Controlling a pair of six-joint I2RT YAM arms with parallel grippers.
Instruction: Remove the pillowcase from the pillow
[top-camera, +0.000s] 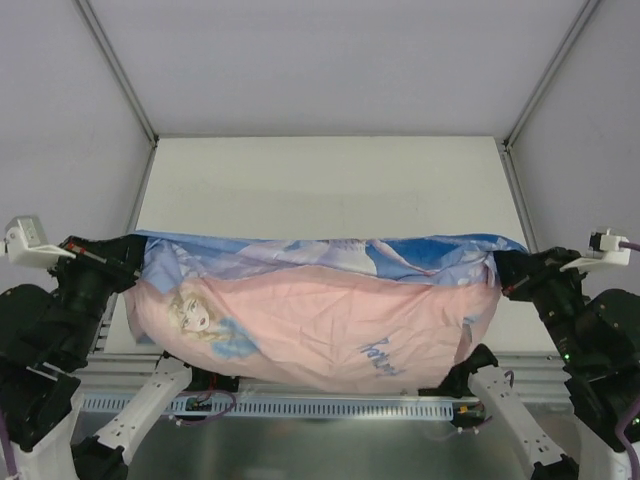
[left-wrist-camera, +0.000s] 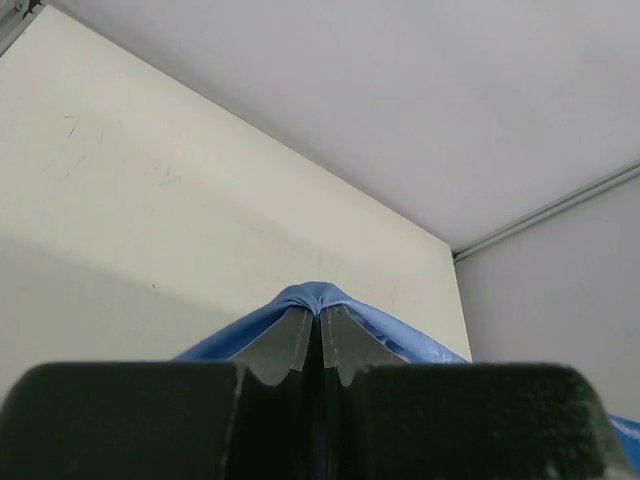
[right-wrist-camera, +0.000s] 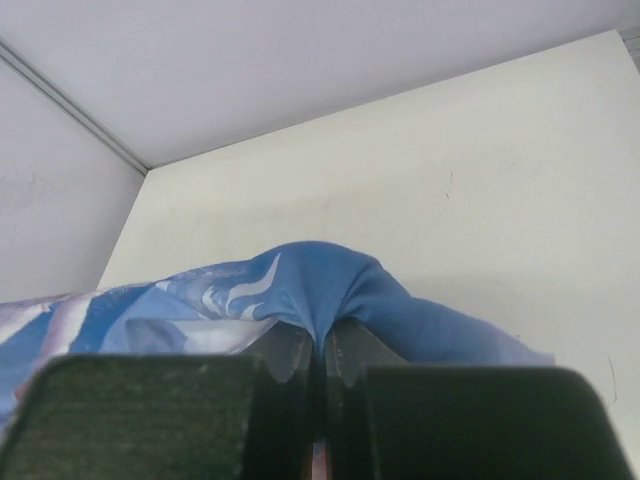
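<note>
The pink and blue printed pillowcase (top-camera: 320, 320) hangs stretched between my two grippers above the table's near edge, bulging as if the pillow is inside; the white pillow itself is hidden. My left gripper (top-camera: 138, 252) is shut on the blue left corner of the pillowcase (left-wrist-camera: 318, 297), with the fabric pinched between the left gripper's (left-wrist-camera: 320, 318) fingertips. My right gripper (top-camera: 503, 268) is shut on the blue right corner (right-wrist-camera: 330, 275), with the fabric bunched over the right gripper's (right-wrist-camera: 322, 335) fingertips.
The cream table top (top-camera: 330, 190) lies beyond the pillowcase, bounded by grey walls (top-camera: 330, 60) at the back and sides. A metal rail with cables (top-camera: 330, 405) runs along the near edge between the arm bases.
</note>
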